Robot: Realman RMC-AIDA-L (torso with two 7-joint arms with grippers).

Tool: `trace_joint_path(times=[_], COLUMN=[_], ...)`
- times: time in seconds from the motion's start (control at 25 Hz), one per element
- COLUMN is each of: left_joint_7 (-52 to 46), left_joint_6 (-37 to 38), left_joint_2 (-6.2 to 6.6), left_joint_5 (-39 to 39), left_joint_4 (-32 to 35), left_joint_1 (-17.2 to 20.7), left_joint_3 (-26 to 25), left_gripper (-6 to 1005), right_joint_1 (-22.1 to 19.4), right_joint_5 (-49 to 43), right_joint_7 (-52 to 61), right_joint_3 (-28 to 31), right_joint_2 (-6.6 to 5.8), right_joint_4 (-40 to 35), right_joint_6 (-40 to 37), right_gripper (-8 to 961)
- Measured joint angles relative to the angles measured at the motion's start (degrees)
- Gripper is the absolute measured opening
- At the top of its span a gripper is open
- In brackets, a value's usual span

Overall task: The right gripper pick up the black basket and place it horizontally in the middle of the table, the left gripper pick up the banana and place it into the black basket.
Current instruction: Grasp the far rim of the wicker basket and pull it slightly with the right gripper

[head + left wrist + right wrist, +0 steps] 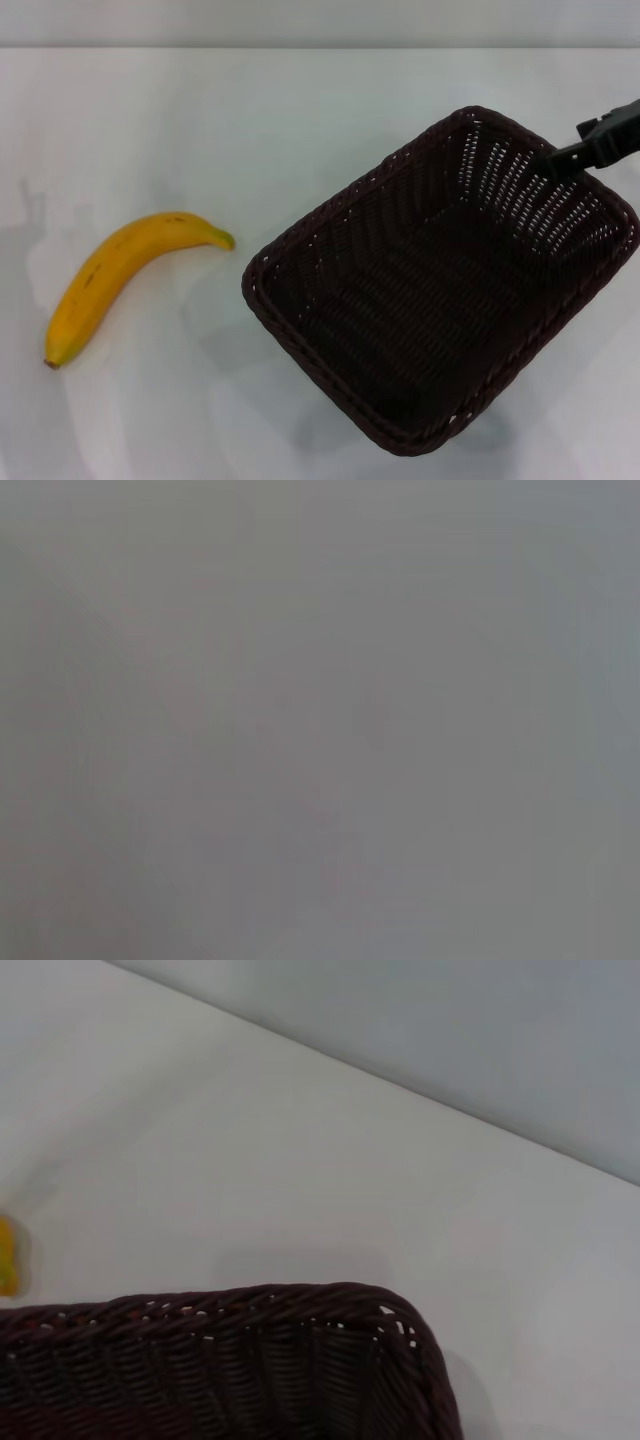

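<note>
The black basket (pixel 440 290) is at the right of the table (pixel 200 130), turned diagonally, with a shadow under its near edge. My right gripper (pixel 562 156) comes in from the right edge and is open at the basket's far right rim. The right wrist view shows the braided rim (pixel 250 1305) close up and a sliver of yellow banana (pixel 7 1255) at its edge. The banana (pixel 115 275) lies on the table at the left, apart from the basket, its greenish stem tip pointing toward the basket. My left gripper is out of view; the left wrist view shows only plain grey.
The white tabletop extends between the banana and the basket and behind both. Its far edge (pixel 300 47) meets a grey wall. The same far edge shows in the right wrist view (pixel 400 1085).
</note>
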Motion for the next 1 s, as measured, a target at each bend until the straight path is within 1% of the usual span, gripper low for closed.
trace_joint_path(times=[0.16,0.56,1.0], left_joint_7=[0.0,0.0,0.0], left_joint_6=[-0.1,-0.5,-0.5], left_joint_2=[0.0,0.0,-0.01], left_joint_5=[0.0,0.0,-0.1], left_joint_4=[0.0,-0.1,-0.1], left_joint_1=[0.0,0.0,0.3], left_joint_3=[0.0,0.0,0.6], left_gripper=[886,886,886], right_joint_1=[0.2,2.0,2.8], right_joint_5=[0.0,0.0,0.0], right_joint_7=[-1.2,-6.9,-7.9], right_joint_3=[-1.5,-2.3,-4.8], right_joint_2=[-0.11,-0.08,0.06], right_joint_4=[-0.5,-5.1,-7.1], right_joint_6=[-0.2,-0.8,-0.6], right_gripper=[735,718,699])
